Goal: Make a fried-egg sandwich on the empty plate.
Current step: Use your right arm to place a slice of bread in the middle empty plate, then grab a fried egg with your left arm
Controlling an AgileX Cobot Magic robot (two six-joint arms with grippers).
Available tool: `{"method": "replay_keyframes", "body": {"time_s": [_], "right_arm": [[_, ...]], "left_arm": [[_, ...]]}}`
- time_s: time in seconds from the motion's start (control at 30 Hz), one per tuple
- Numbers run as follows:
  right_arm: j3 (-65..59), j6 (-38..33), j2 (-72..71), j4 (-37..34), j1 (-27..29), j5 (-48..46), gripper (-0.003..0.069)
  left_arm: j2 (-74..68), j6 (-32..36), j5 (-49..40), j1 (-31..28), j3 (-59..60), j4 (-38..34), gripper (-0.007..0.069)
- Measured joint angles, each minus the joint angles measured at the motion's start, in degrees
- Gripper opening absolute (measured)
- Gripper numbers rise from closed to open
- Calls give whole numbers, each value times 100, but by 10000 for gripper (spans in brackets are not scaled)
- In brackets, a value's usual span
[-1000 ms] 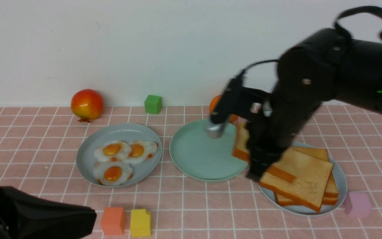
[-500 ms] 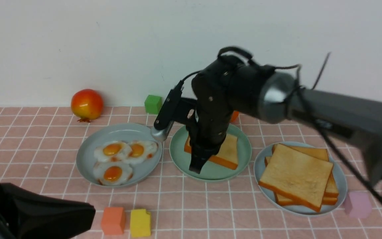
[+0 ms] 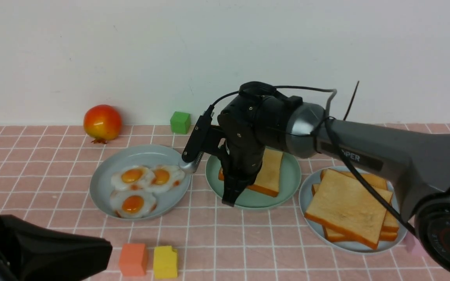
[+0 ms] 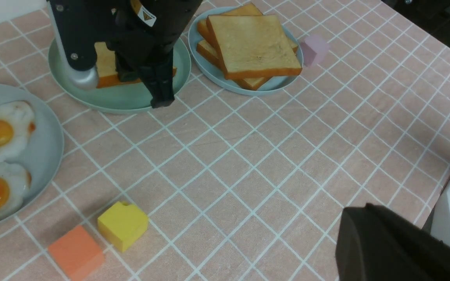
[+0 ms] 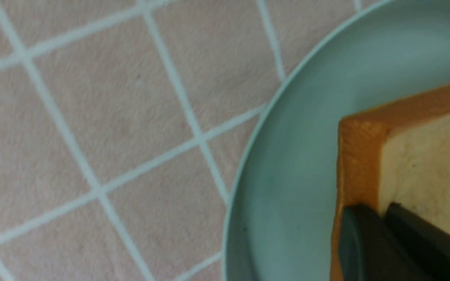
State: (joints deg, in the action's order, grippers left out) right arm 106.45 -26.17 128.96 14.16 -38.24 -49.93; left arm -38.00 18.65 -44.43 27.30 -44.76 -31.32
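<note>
Of the fried-egg sandwich there is so far one toast slice (image 3: pixel 270 171), with no egg on it. It sits in the mint plate (image 3: pixel 265 199), the middle of three plates on the pink tiled table (image 3: pixel 248 242). My right gripper (image 3: pixel 231 197) reaches down over the near-left part of that plate. Its fingers (image 5: pixel 359 242) are drawn narrow and pinch the slice at a corner, one against the orange crust and the other on the pale top face. From the front my wrist hides that end of the slice, so I cannot tell whether it lies fully flat on the plate.

Just to the left, a grey-blue plate (image 3: pixel 104 183) holds three fried eggs (image 3: pixel 133 203) clustered together and touching. To the right, a second grey-blue plate (image 3: pixel 306 199) carries a stack of plain toast slices (image 3: pixel 350 205), the top one turned askew over those beneath.

My left gripper (image 3: pixel 104 249) hangs well above the table at the near-left edge, well apart from all three plates. It shows only as a dark shape, so I cannot tell how its fingers stand.

An orange block (image 3: pixel 133 259) and a yellow block (image 3: pixel 165 261) sit side by side on the near table. A green block (image 3: pixel 180 122) and a red fruit (image 3: pixel 102 122) are by the wall, and a pink block (image 4: pixel 315 48) is just beside the toast plate.
</note>
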Motion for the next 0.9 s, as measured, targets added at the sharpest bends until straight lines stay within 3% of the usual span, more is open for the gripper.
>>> {"method": "replay_keyframes", "body": {"time_s": [0.1, 0.13, 0.2, 0.23, 0.33, 0.5, 0.7, 0.77, 0.8, 0.83, 0.9], "right_arm": [[0, 37, 0, 0, 0, 25, 106], [0, 37, 0, 0, 0, 25, 178], [0, 37, 0, 0, 0, 17, 212], [0, 42, 0, 0, 0, -13, 287], [0, 47, -29, 0, -12, -204, 416], [0, 382, -393, 0, -162, -773, 491], [-5, 1338, -1520, -316, -339, -1847, 381], [-272, 1739, -2287, -718, -280, -1978, 245], [-305, 1757, -2408, -752, -267, -1980, 235], [-713, 1878, -2976, -999, -239, -2004, 129], [-966, 1922, -3297, -1112, -234, -2036, 90]], "left_arm": [[0, 0, 0, 0, 0, 0, 13], [0, 0, -5, 0, 0, 0, 13], [0, 0, -12, 0, 0, 0, 13], [0, 0, -26, 0, 0, 0, 13], [0, 0, -68, 0, 0, -5, 13], [-13, -81, -74, 0, 0, 50, 13], [-585, -1203, -88, 0, -66, 1066, 13], [-1229, -1970, -205, 0, -346, 1924, 13], [-1333, -2016, -215, 0, -373, 2039, 13], [-1815, -2331, -269, 0, -619, 2475, 13], [-2066, -2403, -279, 0, -758, 2640, 13]]}}
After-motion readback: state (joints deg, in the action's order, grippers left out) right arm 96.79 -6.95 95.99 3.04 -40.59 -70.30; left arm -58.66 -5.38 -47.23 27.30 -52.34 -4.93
